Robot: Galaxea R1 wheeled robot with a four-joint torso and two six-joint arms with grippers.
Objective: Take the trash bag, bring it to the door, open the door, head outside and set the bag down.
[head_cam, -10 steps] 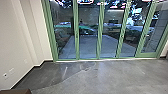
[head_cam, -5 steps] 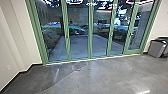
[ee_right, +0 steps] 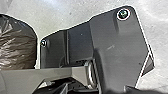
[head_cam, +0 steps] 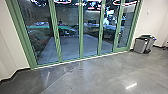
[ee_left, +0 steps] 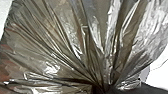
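In the left wrist view, the dark, shiny trash bag (ee_left: 62, 47) is drawn into tight pleats that meet at my left gripper (ee_left: 103, 88), which is shut on it. Part of the same dark plastic, a rounded side of the bag (ee_right: 18, 45), hangs beside the robot's base in the right wrist view. Ahead in the head view stands a row of tall glass panels in green frames. The door (head_cam: 124, 30) at its right end has a handle on its left side and looks closed.
Two grey bins (head_cam: 140, 45) stand against the wall right of the glass. A white wall (head_cam: 8, 50) with a dark baseboard juts in at the left. Grey concrete floor (head_cam: 100, 75) runs to the sill, with paving (head_cam: 72, 46) beyond the glass.
The head view has swung to the right, so the glass panels sit further left in it and the grey bins have come into view.
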